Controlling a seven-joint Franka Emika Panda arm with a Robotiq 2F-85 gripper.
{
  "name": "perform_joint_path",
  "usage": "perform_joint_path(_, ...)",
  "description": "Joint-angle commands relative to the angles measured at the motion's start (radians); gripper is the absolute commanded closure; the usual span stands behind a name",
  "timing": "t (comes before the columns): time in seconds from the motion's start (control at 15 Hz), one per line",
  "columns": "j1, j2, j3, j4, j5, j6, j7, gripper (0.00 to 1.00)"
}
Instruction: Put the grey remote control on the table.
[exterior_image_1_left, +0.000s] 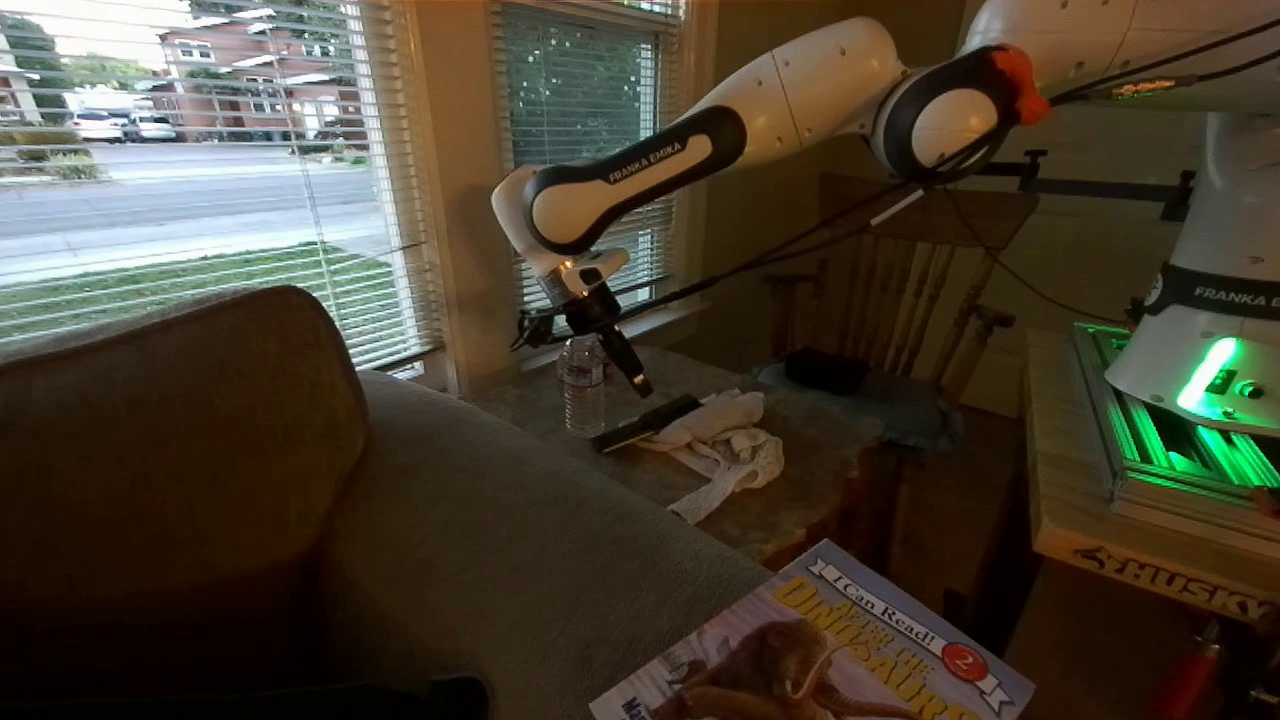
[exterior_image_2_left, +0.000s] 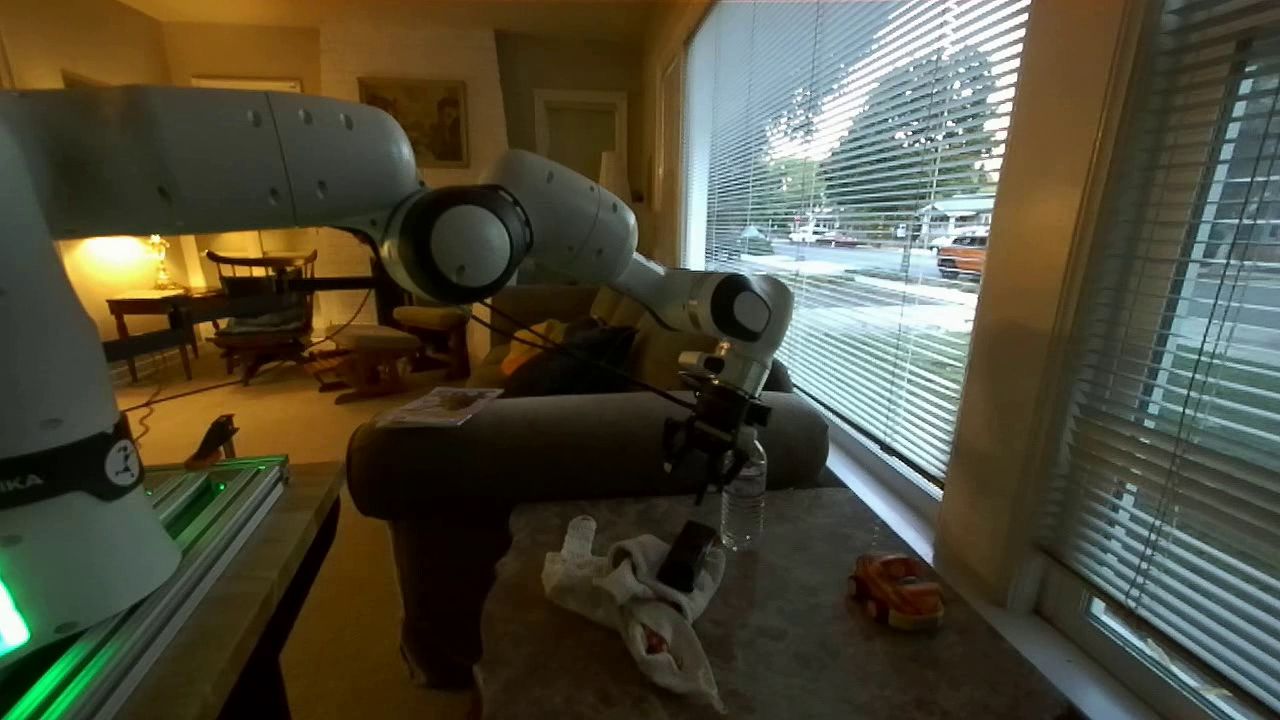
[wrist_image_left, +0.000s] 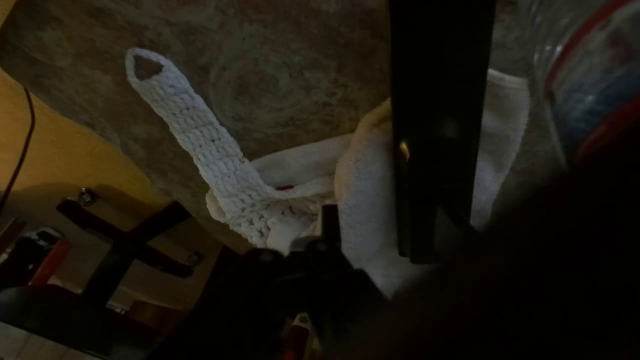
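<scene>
White cloth (exterior_image_1_left: 718, 416) bears the remote control (exterior_image_1_left: 647, 423) below the hand (exterior_image_1_left: 641, 389).

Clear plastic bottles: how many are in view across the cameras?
1. The clear plastic bottle stands upright on the mottled brown table, near the long dark remote control; all three views show it. Others behind the brown fabric sofa would be hidden.

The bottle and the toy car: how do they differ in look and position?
The bottle is clear, whereas the toy car is orange.
The bottle is tall and slim; the toy car is low and squat.
The bottle stands close to the white cloth; the toy car sits apart from it.
Both rest on the table.
</scene>
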Motion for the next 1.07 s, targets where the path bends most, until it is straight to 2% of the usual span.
perform_joint_path(0.0, -0.005, 0.0, 0.015, 0.004, -0.014, -0.003, 0.003, 0.46)
perform_joint_path(0.07, -0.005, 0.0, 0.015, 0.004, -0.014, -0.003, 0.003, 0.46)
perform_joint_path(0.13, -0.002, 0.0, 0.016, 0.017, -0.015, -0.01, -0.004, 0.21)
perform_joint_path(0.2, 0.004, 0.0, 0.014, 0.027, -0.019, -0.017, -0.005, 0.2)
perform_joint_path(0.4, 0.023, -0.004, 0.01, 0.051, -0.026, -0.037, -0.007, 0.0)
perform_joint_path(0.53, 0.028, 0.025, 0.009, 0.132, -0.02, -0.091, 0.01, 0.0)
perform_joint_path(0.67, 0.033, -0.037, 0.012, 0.05, -0.011, -0.094, 0.034, 0.0)
perform_joint_path(1.0, 0.026, -0.078, 0.011, 0.06, -0.004, -0.163, 0.121, 0.0)
